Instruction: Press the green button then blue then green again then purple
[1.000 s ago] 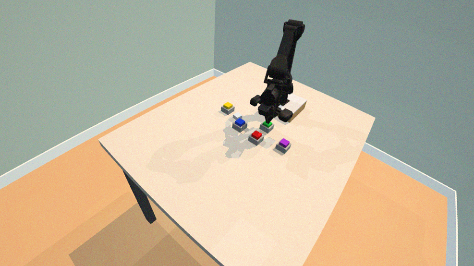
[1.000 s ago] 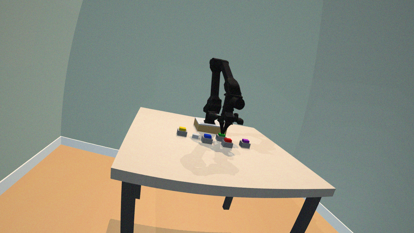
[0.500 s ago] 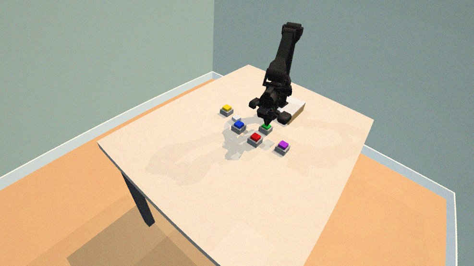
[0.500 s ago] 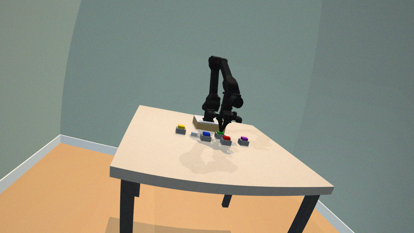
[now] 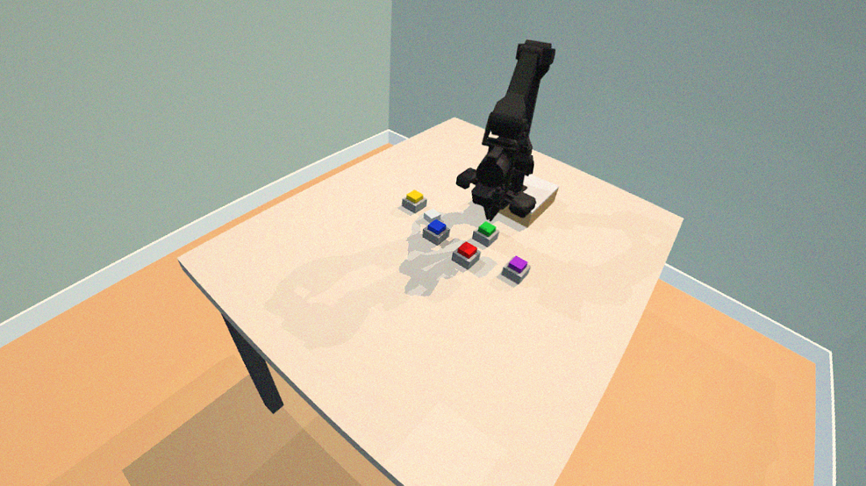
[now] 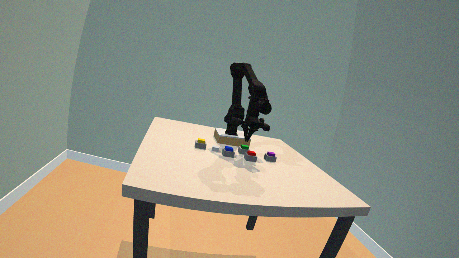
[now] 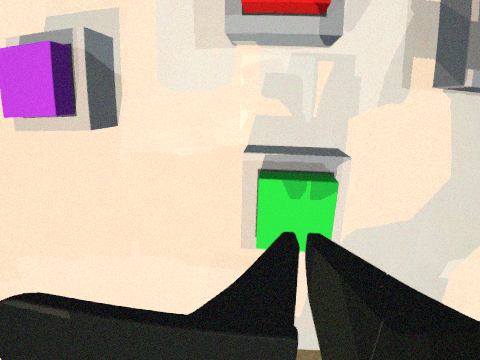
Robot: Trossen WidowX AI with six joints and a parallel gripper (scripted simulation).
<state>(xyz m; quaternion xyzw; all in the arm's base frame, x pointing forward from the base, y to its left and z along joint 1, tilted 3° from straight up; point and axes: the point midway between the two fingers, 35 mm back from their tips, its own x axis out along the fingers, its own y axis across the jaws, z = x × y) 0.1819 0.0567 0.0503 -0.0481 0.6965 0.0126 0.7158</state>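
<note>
The green button [image 5: 486, 228] [image 6: 244, 147] [image 7: 295, 215] stands on its grey base, its cap raised. My gripper [image 5: 490, 217] [image 6: 246, 141] [image 7: 299, 245] is shut and empty, pointing down with its tips a little above the green cap. In the wrist view the tips overlap the cap's lower edge, and their shadows fall on it. The blue button [image 5: 436, 227] [image 6: 228, 148] stands to the left of the green one in the top and exterior views, cap up. The purple button [image 5: 517, 264] [image 6: 271, 153] [image 7: 27, 80] stands to the right in the top and exterior views, cap up.
The red button [image 5: 467, 249] [image 6: 251, 153] [image 7: 285, 6] stands close to the green one, between blue and purple. The yellow button [image 5: 414, 196] [image 6: 201, 141] is at the far left. A small white block [image 5: 431, 216] [image 6: 215, 148] lies beside the blue button. The arm's base box [image 6: 231, 141] is behind.
</note>
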